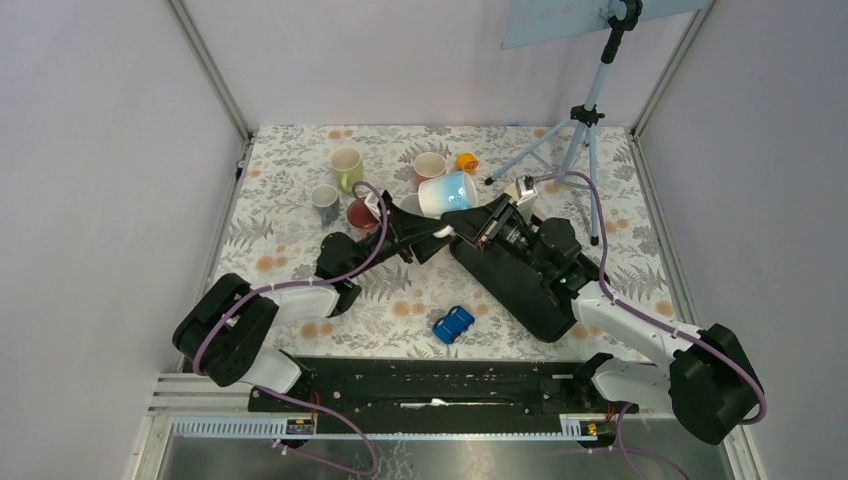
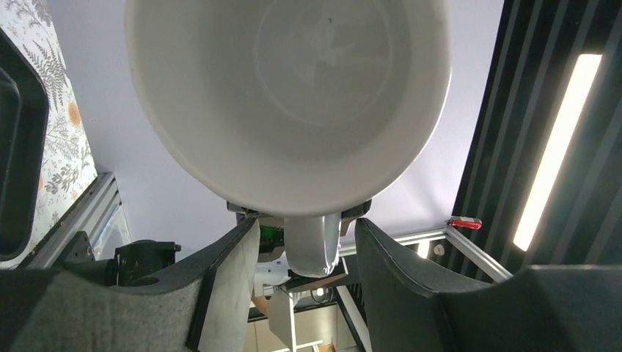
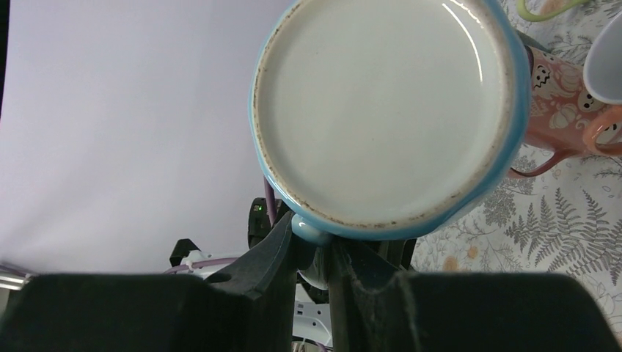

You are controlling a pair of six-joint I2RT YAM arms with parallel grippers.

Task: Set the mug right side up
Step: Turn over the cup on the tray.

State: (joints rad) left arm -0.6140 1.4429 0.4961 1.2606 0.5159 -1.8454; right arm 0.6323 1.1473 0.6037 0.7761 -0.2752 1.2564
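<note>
The light blue mug (image 1: 447,192), white inside, is held on its side above the table between both arms. In the right wrist view its white base (image 3: 381,110) faces the camera, and my right gripper (image 3: 314,253) is shut on its handle. In the left wrist view I look into its open mouth (image 2: 293,95). Its handle (image 2: 312,246) hangs between the fingers of my left gripper (image 2: 308,253), which is open with a gap on each side. In the top view the left gripper (image 1: 425,226) and the right gripper (image 1: 470,224) meet just under the mug.
Behind the arms stand a green mug (image 1: 346,165), a grey-blue mug (image 1: 324,200), a red mug (image 1: 361,213), a pink mug (image 1: 429,165) and a small orange object (image 1: 467,161). A blue toy car (image 1: 453,323) lies at the near middle. A tripod (image 1: 585,120) stands at the back right.
</note>
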